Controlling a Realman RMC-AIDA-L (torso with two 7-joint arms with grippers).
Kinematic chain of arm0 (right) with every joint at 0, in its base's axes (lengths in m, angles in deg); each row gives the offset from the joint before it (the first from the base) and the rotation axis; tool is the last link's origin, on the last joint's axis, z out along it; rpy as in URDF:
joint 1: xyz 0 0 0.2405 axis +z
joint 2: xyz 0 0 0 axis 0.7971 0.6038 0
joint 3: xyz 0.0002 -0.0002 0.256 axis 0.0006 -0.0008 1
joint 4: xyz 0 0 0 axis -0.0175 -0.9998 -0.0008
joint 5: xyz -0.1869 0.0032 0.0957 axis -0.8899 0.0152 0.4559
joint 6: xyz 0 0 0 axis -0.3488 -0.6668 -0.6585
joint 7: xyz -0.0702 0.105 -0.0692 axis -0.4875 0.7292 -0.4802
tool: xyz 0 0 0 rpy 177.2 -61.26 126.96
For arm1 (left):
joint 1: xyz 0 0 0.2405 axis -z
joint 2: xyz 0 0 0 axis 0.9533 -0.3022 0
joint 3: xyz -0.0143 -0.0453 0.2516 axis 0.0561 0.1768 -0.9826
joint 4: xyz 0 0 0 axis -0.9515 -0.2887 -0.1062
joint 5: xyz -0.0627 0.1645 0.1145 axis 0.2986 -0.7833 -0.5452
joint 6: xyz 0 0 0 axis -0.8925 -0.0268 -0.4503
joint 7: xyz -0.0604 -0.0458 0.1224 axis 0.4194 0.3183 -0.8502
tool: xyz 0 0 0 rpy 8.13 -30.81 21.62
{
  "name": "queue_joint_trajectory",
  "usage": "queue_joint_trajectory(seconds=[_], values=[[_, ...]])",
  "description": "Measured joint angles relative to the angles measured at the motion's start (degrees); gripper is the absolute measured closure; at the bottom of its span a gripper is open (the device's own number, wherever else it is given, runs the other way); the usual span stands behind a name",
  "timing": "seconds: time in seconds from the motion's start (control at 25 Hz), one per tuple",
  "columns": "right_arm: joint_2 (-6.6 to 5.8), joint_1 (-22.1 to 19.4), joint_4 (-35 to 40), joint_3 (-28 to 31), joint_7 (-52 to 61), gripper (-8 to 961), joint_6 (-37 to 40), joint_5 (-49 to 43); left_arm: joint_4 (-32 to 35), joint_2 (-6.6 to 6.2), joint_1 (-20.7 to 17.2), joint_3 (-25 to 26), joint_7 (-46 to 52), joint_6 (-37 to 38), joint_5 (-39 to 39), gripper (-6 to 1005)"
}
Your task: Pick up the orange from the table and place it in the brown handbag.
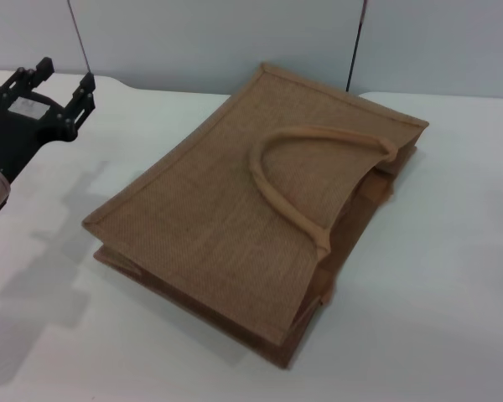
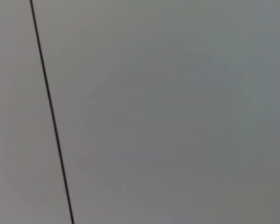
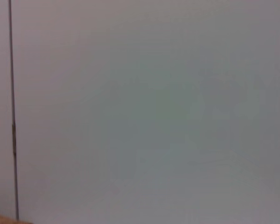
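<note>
I see no orange anywhere, so my risk is reaching blind; it may be inside or behind the bag [image 1: 235,226]. The bag lies flat mid-table [image 1: 453,293], long axis running from the near-left toward the far-right corner, mouth and handles facing right. My left gripper [image 1: 57,94] hovers empty, fingers spread, over the far-left corner; the right is out of view.

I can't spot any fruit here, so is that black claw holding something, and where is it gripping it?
Nothing is held. The left gripper hovers open and empty, left of the brown handbag.
</note>
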Motion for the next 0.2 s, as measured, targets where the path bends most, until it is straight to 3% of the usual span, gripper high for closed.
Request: queue_joint_trajectory(seconds=[0.2], values=[[0.01, 0.1, 0.6, 0.5, -0.3, 149, 0.0, 0.1, -1.2, 0.11, -0.1, -1.2, -3.0, 0.2, 3.6, 386]])
